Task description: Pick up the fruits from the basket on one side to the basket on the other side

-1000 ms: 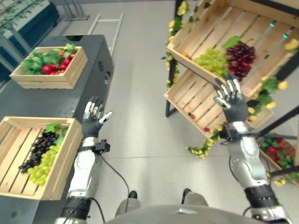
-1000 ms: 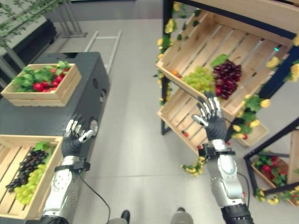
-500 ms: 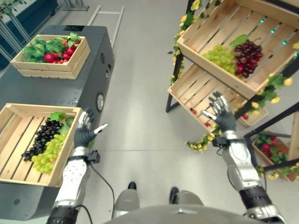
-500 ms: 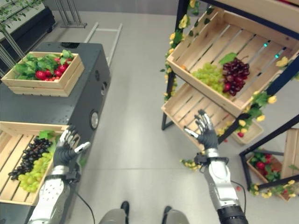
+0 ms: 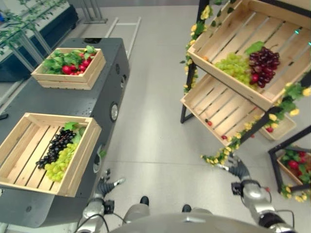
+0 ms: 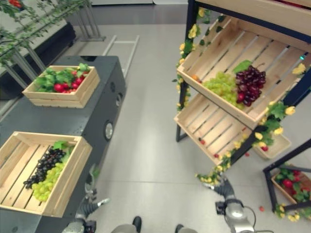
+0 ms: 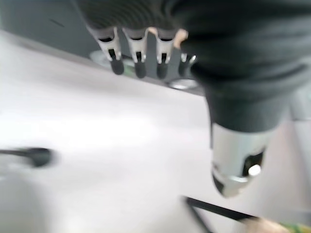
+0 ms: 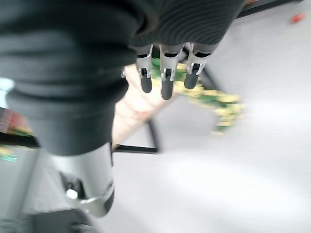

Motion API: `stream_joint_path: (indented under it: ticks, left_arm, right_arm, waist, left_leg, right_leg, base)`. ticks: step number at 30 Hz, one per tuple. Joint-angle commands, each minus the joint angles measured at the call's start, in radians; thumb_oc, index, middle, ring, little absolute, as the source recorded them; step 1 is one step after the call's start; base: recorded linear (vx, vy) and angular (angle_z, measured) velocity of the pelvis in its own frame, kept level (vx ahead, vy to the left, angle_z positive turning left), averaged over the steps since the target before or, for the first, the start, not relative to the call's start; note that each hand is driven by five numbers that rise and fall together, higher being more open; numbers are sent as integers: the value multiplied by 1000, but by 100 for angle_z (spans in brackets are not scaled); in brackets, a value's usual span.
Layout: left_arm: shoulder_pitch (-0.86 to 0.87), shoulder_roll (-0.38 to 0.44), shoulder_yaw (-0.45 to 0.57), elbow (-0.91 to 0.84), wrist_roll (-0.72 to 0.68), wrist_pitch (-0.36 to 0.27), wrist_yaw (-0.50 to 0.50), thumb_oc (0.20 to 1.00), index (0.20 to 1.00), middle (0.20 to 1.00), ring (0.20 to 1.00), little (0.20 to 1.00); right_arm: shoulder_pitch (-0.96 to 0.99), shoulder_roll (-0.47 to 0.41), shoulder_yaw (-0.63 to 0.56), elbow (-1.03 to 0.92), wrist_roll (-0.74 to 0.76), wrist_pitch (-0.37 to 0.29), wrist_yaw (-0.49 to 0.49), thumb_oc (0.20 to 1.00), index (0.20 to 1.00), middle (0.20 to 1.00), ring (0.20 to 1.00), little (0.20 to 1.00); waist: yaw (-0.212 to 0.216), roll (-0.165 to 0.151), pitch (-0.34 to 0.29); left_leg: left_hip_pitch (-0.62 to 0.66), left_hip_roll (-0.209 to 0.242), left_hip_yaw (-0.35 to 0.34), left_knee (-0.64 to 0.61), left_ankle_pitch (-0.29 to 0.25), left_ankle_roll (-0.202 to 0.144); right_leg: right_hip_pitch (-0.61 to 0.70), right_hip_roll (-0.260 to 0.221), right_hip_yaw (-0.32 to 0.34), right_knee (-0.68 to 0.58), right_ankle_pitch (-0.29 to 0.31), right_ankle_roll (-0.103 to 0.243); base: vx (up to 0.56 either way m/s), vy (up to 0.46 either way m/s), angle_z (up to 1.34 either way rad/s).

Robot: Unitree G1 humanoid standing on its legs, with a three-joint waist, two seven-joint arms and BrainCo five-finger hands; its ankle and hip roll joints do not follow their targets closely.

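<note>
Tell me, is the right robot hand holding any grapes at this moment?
No, the right robot hand has straight fingers and holds nothing; the green grapes lie in the upper shelf crate.

Floor [image 5: 150, 121]: pale grey, smooth, evenly lit, faint sheen. Dark grey cabinet [image 5: 109, 73] on the left, its tabletop [image 5: 22, 104] matte with small screw dots — round silver fittings on the side panel. Black metal rack [image 5: 192, 80] on the right, trimmed with yellow-flowered garland [image 5: 221, 153] (leaves trailing low). Far left: metal stand legs [image 5: 95, 12] and green foliage [image 5: 19, 22]. White ladder-like frame [image 5: 126, 26] lies flat on the floor beyond the cabinet.
</note>
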Motion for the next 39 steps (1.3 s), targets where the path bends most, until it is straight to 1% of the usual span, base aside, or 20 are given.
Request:
stream_joint_path:
  ticks: [1, 3, 4, 5, 7, 8, 9, 10, 14, 16, 17, 18, 19, 20, 21, 23, 27, 28, 30, 39]
  left_arm:
    - [-55, 2, 4, 38, 24, 9, 7, 1000, 1000, 1000, 1000, 1000]
    - [-58, -14, 10, 85, 17, 22, 6, 1000, 1000, 1000, 1000, 1000]
    - [-58, -15, 10, 85, 17, 22, 6, 1000, 1000, 1000, 1000, 1000]
    - [-65, -25, 16, 109, 3, 29, 8, 1000, 1000, 1000, 1000, 1000]
    - [-63, -27, 19, 105, -8, 27, 4, 1000, 1000, 1000, 1000, 1000]
    - [-67, -23, 17, 114, -8, 29, 0, 1000, 1000, 1000, 1000, 1000]
    - [-67, -23, 16, 114, -8, 29, 0, 1000, 1000, 1000, 1000, 1000]
    - [-74, -24, 4, 120, -5, 31, -19, 1000, 1000, 1000, 1000, 1000]
    - [-105, 3, -26, 121, 20, 34, -38, 1000, 1000, 1000, 1000, 1000]
    - [-111, 8, -29, 119, 27, 33, -39, 1000, 1000, 1000, 1000, 1000]
    - [-129, 17, -49, 94, 39, 27, -42, 1000, 1000, 1000, 1000, 1000]
    - [-129, 18, -49, 94, 39, 28, -42, 1000, 1000, 1000, 1000, 1000]
    - [-137, 30, -50, 70, 39, 26, -45, 1000, 1000, 1000, 1000, 1000]
    - [-133, 37, -49, 57, 41, 28, -57, 1000, 1000, 1000, 1000, 1000]
    - [-127, 41, -47, 53, 49, 27, -58, 1000, 1000, 1000, 1000, 1000]
    - [-116, 56, -43, 57, 72, 22, -63, 1000, 1000, 1000, 1000, 1000]
    - [-109, 46, -32, 72, 77, 18, -52, 1000, 1000, 1000, 1000, 1000]
    - [-107, 41, -37, 86, 82, 16, -47, 1000, 1000, 1000, 1000, 1000]
    - [-101, 28, -16, 95, 72, 13, -29, 1000, 1000, 1000, 1000, 1000]
    - [-94, 12, -46, 94, 96, -2, -30, 1000, 1000, 1000, 1000, 1000]
  right_arm:
    - [-39, 18, 7, 75, -19, 14, -34, 1000, 1000, 1000, 1000, 1000]
    - [-32, 30, -17, 148, -18, 33, -43, 1000, 1000, 1000, 1000, 1000]
    - [-32, 29, -17, 148, -18, 33, -43, 1000, 1000, 1000, 1000, 1000]
    - [-19, 31, -35, 193, -12, 48, -45, 1000, 1000, 1000, 1000, 1000]
    - [-9, 33, -40, 190, -8, 51, -39, 1000, 1000, 1000, 1000, 1000]
    - [2, 34, -50, 207, 1, 58, -29, 1000, 1000, 1000, 1000, 1000]
    - [2, 34, -51, 207, 2, 58, -29, 1000, 1000, 1000, 1000, 1000]
    - [13, 39, -67, 225, 8, 68, -23, 1000, 1000, 1000, 1000, 1000]
    - [11, 53, -98, 207, 34, 71, -13, 1000, 1000, 1000, 1000, 1000]
    - [6, 57, -90, 207, 29, 74, -6, 1000, 1000, 1000, 1000, 1000]
    - [-17, 65, -72, 205, 10, 79, -7, 1000, 1000, 1000, 1000, 1000]
    - [-17, 65, -72, 205, 10, 79, -7, 1000, 1000, 1000, 1000, 1000]
    - [-36, 79, -59, 193, 6, 77, -5, 1000, 1000, 1000, 1000, 1000]
    - [-40, 82, -48, 184, 1, 75, 2, 1000, 1000, 1000, 1000, 1000]
    - [-42, 83, -39, 182, -2, 74, 8, 1000, 1000, 1000, 1000, 1000]
    - [-43, 91, -18, 184, -1, 67, 17, 1000, 1000, 1000, 1000, 1000]
    - [-44, 92, -8, 198, -6, 68, 11, 1000, 1000, 1000, 1000, 1000]
    - [-43, 92, -4, 202, -3, 64, 7, 1000, 1000, 1000, 1000, 1000]
    - [-41, 97, -11, 205, -13, 65, -8, 1000, 1000, 1000, 1000, 1000]
    - [-17, 95, -6, 212, -26, 62, -15, 1000, 1000, 1000, 1000, 1000]
  waist:
    - [-8, -71, 20]
    - [-20, -62, 9]
    - [-20, -61, 9]
    - [-28, -47, 2]
    - [-32, -41, 0]
    - [-30, -33, -3]
    - [-31, -33, -2]
    - [-35, -30, -9]
    - [-39, -54, -14]
    - [-39, -59, -13]
    - [-35, -66, -3]
    - [-35, -66, -4]
    - [-13, -57, 11]
    - [-5, -51, 15]
    - [-7, -50, 17]
    - [-9, -61, 15]
    - [-1, -62, 7]
    - [-17, -60, 6]
    - [-5, -67, 4]
    - [-24, -69, -29]
  left_leg:
    - [-39, 26, -11, 56, -27, -5]
    - [-25, 95, -17, 8, 3, -19]
    - [-24, 96, -17, 6, 4, -19]
    - [-26, 154, -21, -39, 49, -39]
    - [-19, 168, -28, -56, 59, -46]
    - [-8, 153, -69, -66, 48, -54]
    - [-8, 152, -70, -65, 47, -54]
    - [1, 109, -91, -77, 13, -47]
    - [-12, 17, -74, -60, -39, -12]
    - [-16, 2, -65, -53, -49, -4]
    - [-29, -28, -42, -36, -63, 9]
    - [-31, -29, -41, -35, -64, 9]
    - [-35, -30, -4, -25, -68, 21]
    - [-39, -30, 15, -24, -65, 26]
    - [-34, -34, 21, -28, -63, 31]
    - [-16, -59, 29, -43, -55, 48]
    - [-1, -67, 36, -64, -45, 57]
    - [8, -71, 25, -75, -44, 62]
    - [9, -64, 50, -77, -44, 58]
    - [34, -52, 38, -111, -39, 48]
  right_leg:
    - [137, -15, 16, -188, 52, 65]
    - [129, -31, 10, -183, 52, 77]
    - [129, -30, 10, -182, 52, 77]
    - [128, -49, 0, -178, 51, 92]
    - [128, -56, -2, -174, 50, 98]
    - [126, -71, 1, -175, 64, 109]
    - [127, -71, 0, -176, 64, 110]
    - [127, -112, 6, -190, 95, 135]
    - [107, -208, 11, -191, 162, 174]
    - [99, -223, 12, -187, 172, 177]
    - [71, -255, 11, -175, 213, 185]
    - [69, -256, 12, -175, 214, 186]
    - [47, -267, -69, -118, 203, 170]
    - [47, -258, -110, -86, 187, 160]
    - [43, -232, -104, -67, 170, 155]
    - [40, -106, -68, -69, 105, 124]
    - [58, -109, -80, -106, 106, 119]
    - [55, -71, -3, -123, 95, 113]
    - [66, -100, -43, -178, 134, 130]
    - [127, -93, -33, -272, 151, 133]
  base:
    - [-31, 202, -12]
    - [-7, 187, -2]
    - [18, 261, 13]
    - [28, 294, 17]
    - [28, 284, 25]
    - [16, 178, 31]
    - [6, 412, 25]
    - [-19, 314, 16]
    - [-11, 354, 21]
    - [-34, 241, 25]
    - [-52, 264, 13]
    - [-131, 379, -4]
    - [-130, 300, -16]
    - [-133, 369, -61]
    - [-46, 259, -74]
    - [1, 205, -56]
    - [11, 68, -18]
    - [51, -3, -1]
    - [18, -49, 11]
    - [50, -43, 2]
